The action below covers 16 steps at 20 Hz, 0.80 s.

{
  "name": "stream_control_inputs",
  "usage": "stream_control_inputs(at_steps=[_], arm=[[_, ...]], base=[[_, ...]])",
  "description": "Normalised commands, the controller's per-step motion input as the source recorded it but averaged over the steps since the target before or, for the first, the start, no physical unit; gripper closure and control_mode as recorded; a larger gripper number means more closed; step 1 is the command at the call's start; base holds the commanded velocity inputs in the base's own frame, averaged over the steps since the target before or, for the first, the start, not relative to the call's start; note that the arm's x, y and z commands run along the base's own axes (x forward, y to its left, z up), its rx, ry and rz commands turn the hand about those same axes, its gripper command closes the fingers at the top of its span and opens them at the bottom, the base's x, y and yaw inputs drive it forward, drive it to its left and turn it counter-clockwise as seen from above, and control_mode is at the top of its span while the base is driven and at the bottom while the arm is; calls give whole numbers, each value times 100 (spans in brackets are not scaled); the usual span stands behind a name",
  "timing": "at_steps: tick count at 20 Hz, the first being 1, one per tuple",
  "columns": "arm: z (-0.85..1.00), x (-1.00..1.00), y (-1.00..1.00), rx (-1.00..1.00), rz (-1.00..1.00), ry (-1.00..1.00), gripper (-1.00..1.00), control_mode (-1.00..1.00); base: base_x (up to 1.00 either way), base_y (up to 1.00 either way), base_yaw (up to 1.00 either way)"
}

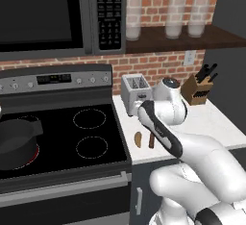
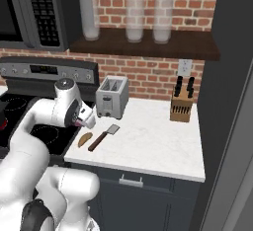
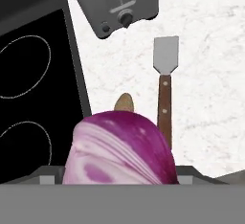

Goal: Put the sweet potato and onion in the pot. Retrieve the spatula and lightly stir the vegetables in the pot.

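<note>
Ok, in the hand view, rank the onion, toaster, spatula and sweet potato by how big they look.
1. The onion, though it sits right at the camera, so nearness inflates it.
2. The toaster, cut off by the top edge.
3. The spatula.
4. The sweet potato, mostly hidden behind the onion.

A silver two-slot metal toaster stands at the back of the white marbled tabletop, against the red brick wall, just beside the black glass-top stove with its grey control panel. Farther along the tabletop, a tan wooden knife block holds black-handled knives below a white wall outlet. Above, a dark wooden shelf carries three clear glass jars, next to a black microwave mounted over the stove.
</note>
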Motion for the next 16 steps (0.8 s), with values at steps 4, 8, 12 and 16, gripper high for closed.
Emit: stream_control_inputs(at_steps=[4, 8, 12, 16], arm=[[100, -92, -19, -11, 7, 20, 100, -100], [100, -60, -23, -13, 6, 19, 100, -100], [87, -2, -2, -13, 1, 24, 100, -100], [3, 9, -9, 2, 0, 3, 100, -100]], base=[[0, 0, 0], [0, 0, 0], [0, 0, 0], [0, 0, 0]])
